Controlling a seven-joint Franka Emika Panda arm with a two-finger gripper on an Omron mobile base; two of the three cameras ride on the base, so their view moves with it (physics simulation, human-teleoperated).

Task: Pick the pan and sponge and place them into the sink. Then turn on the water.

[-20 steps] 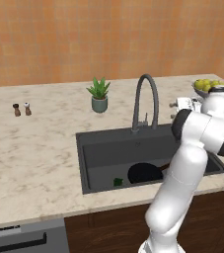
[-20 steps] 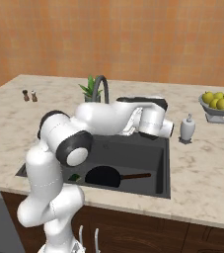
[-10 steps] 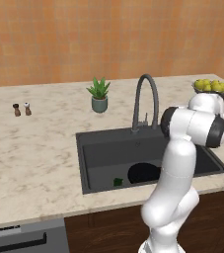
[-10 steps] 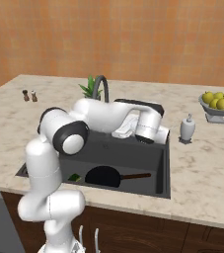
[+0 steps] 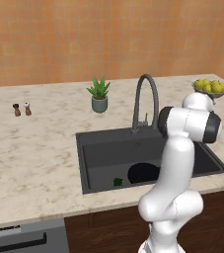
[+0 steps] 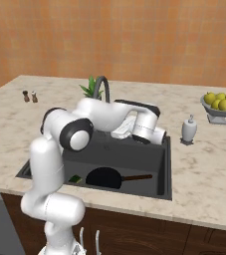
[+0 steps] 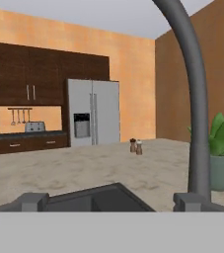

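Observation:
The black pan (image 6: 104, 178) lies on the floor of the dark sink (image 6: 166, 167), its handle pointing right. In the left base view the pan (image 5: 142, 173) is partly behind my arm. The small green sponge (image 6: 76, 178) sits in the sink beside the pan, near the front wall (image 5: 117, 182). The arched dark tap (image 5: 146, 101) rises behind the basin; no water flows. My gripper (image 7: 111, 202) is open and holds nothing. It hovers above the sink (image 7: 108, 196), level with the tap (image 7: 195, 113), which stands just to the right in the hand view.
A potted plant (image 5: 99, 95) stands behind the sink next to the tap. Salt and pepper shakers (image 5: 22, 109) sit far left on the marble counter. A soap dispenser (image 6: 188, 130) and a fruit bowl (image 6: 220, 106) stand right of the basin.
My arm has swung the hand leftward over the sink, closer to the tap. The jaws have stayed wide apart. Pan and sponge have not moved.

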